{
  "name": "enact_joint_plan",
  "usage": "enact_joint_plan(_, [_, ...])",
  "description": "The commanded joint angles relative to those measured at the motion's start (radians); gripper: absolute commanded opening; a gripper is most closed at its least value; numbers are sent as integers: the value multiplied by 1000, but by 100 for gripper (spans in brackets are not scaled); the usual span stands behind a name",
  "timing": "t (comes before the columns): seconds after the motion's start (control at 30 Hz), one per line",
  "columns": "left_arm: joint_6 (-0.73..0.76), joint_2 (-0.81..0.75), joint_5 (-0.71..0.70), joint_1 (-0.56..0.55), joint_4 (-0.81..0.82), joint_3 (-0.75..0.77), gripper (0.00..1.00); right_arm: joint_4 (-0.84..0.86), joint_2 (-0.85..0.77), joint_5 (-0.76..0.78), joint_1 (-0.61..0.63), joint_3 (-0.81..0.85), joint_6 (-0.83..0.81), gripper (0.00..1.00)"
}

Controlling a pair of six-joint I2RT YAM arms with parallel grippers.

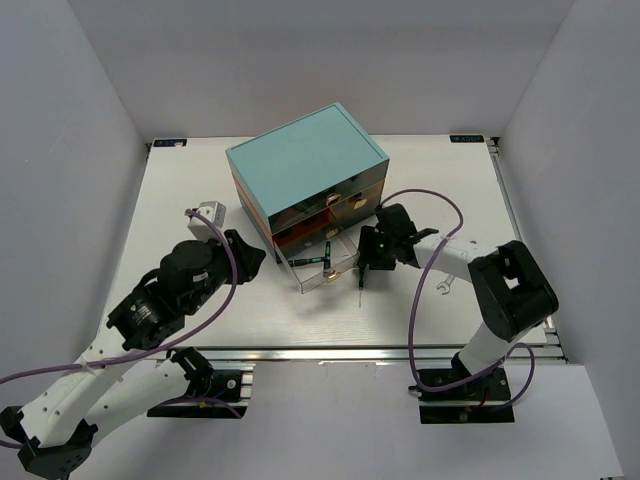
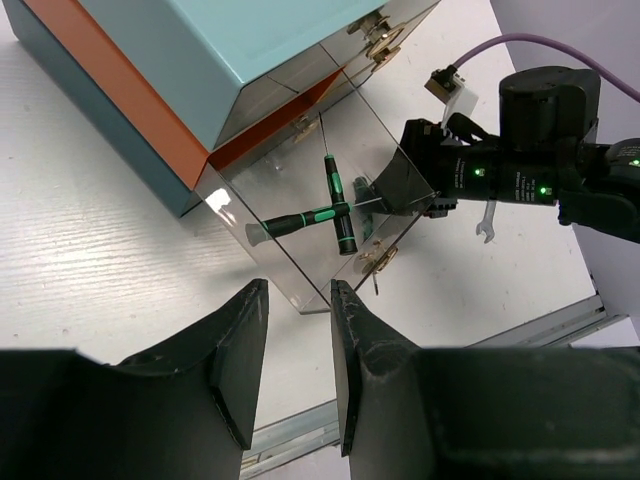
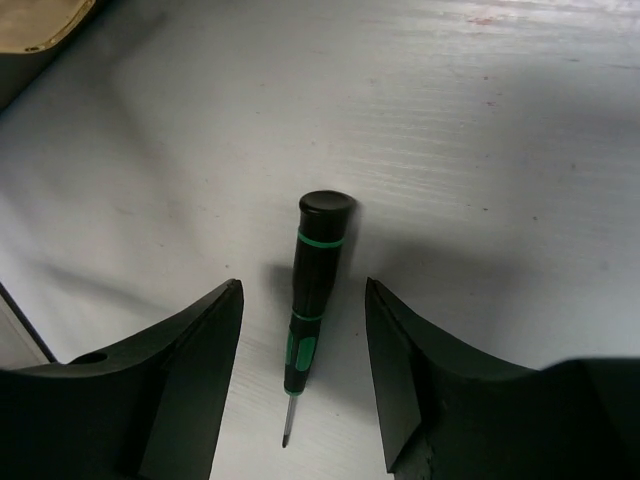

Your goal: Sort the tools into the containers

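A slim black, green-banded screwdriver lies mid-frame on the white table, between the right gripper's wide jaws, touching neither. The clear pulled-out drawer holds two crossed screwdrivers. Lower down, the left gripper's jaws stand narrowly apart, empty.

One clear drawer stands pulled out of the teal-topped chest, with two green-black screwdrivers crossed inside it, the flatter screwdriver and the steeper screwdriver. A third screwdriver lies on the table just beside the drawer. The silver wrench lies well apart to the right.
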Motion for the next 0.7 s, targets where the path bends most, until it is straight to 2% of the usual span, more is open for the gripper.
enact_joint_plan(0.0, [-6, -14, -22, -3, -25, 9, 42, 11, 27, 59, 47, 45, 3, 58])
enact_joint_plan(0.13, [-6, -21, -30, -3, -32, 7, 42, -23, 32, 186, 103, 59, -13, 56])
enact_joint_plan(0.37, [-14, -46, -41, -1, -35, -10, 42, -55, -6, 353, 106, -11, -85, 44])
enact_joint_plan(0.67, [-8, -41, -39, -3, -26, -14, 42, -54, -103, 374, 12, -128, -167, 32])
